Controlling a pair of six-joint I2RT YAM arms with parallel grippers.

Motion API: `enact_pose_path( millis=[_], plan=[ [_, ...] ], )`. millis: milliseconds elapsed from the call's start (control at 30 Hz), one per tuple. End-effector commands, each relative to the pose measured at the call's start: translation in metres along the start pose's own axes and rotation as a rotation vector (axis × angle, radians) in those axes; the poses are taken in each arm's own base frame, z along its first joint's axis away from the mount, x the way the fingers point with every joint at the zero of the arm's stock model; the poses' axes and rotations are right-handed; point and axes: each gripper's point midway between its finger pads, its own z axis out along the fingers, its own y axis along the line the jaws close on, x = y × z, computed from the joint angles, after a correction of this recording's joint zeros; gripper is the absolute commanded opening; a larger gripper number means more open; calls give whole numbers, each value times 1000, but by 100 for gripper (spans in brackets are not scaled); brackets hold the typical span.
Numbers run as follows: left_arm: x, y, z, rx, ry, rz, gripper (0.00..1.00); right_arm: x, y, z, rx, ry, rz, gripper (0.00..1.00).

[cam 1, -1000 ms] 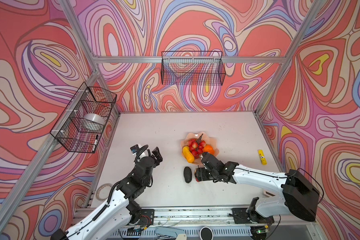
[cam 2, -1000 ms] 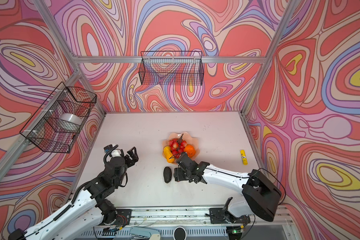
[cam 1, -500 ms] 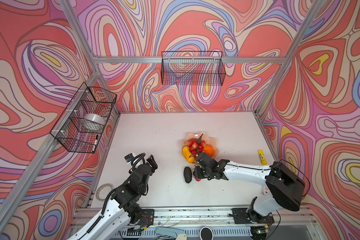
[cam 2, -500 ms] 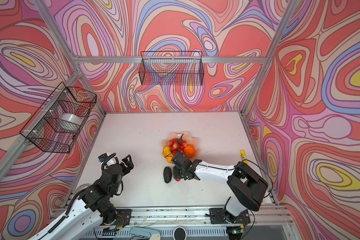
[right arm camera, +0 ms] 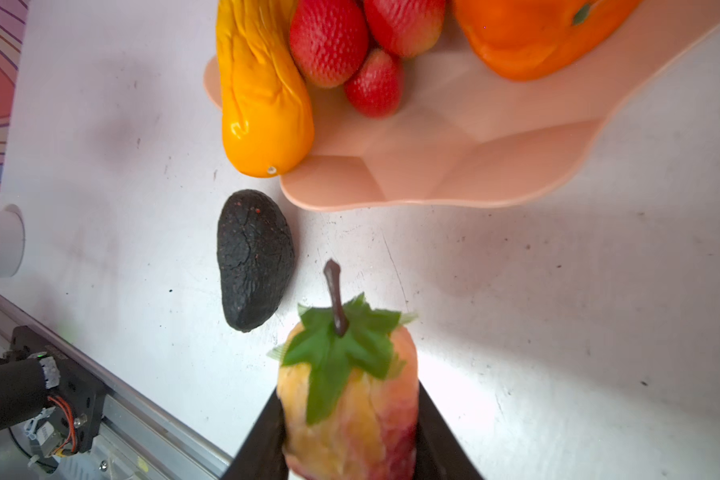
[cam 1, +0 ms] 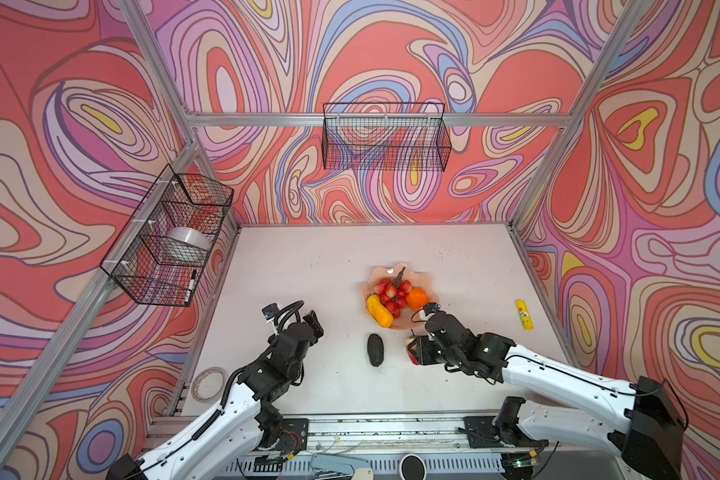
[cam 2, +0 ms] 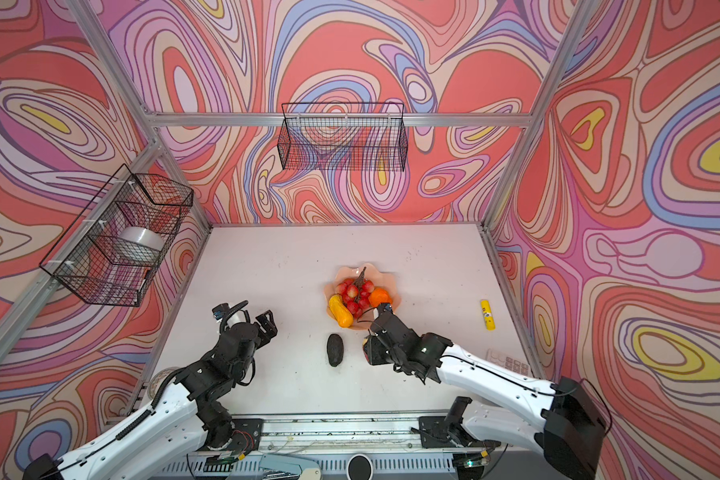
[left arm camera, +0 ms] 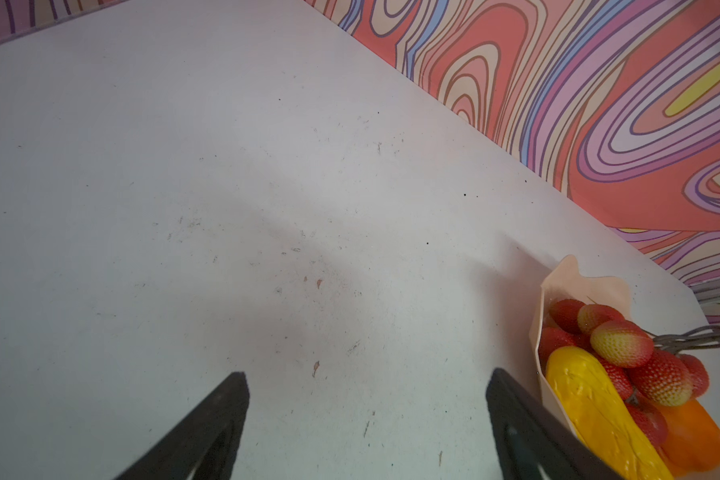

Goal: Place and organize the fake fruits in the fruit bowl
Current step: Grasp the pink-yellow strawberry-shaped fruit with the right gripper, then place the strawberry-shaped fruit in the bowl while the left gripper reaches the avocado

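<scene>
Red-yellow strawberry-like fruit (right arm camera: 350, 415) clamped tight in right gripper (right arm camera: 348, 392), just outside the fruit bowl (right arm camera: 454, 166). Blackish avocado (right arm camera: 252, 257) also just outside the bowl. Left gripper (left arm camera: 366, 374) spread wide, empty, farther off.

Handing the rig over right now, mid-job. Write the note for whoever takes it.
Right gripper: shut on the strawberry-like fruit, held just short of the fruit bowl's near rim.
Left gripper: open, empty, over bare table left of the bowl.
Done: berry bunch, yellow oblong fruit and an orange fruit lie in the bowl.
To do: drop the held fruit in, then fetch the black avocado from the table beside the bowl.
</scene>
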Motion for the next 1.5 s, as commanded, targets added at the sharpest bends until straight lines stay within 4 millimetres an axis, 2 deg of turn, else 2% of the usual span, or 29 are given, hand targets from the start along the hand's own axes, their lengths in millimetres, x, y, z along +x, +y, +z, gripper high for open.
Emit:
enact_pose_path(
  millis=[0, 133, 333, 600, 833, 967, 1100, 1133, 1267, 1467],
  plan=[
    [-4, -7, 1, 22, -9, -39, 89, -3, -15, -17, 66, -35, -10, 29],
    [-4, -8, 1, 32, -3, -44, 89, -27, -10, -25, 92, -110, -10, 29],
    [-4, -8, -4, 47, 4, -47, 89, -63, 7, -7, 111, -152, -41, 29],
    [-6, -16, -10, 102, 15, -16, 89, -97, -12, 24, 114, -151, -19, 30],
    [0, -37, -10, 196, 60, 29, 89, -102, -19, 46, 110, -119, -40, 33],
    [14, -51, -7, 256, 123, 41, 89, -100, -19, 59, 103, -106, -44, 37],
    [30, -72, -5, 346, 206, 71, 88, -96, -20, 65, 103, -88, -43, 60],
    [35, -75, -5, 360, 233, 81, 87, -98, -19, 62, 97, -98, -41, 68],
    [53, -92, -10, 411, 362, 146, 85, -118, -16, 34, 73, -193, -23, 78],
    [87, -108, -34, 476, 502, 280, 84, -158, -43, -32, 61, -394, 96, 90]
  ],
)
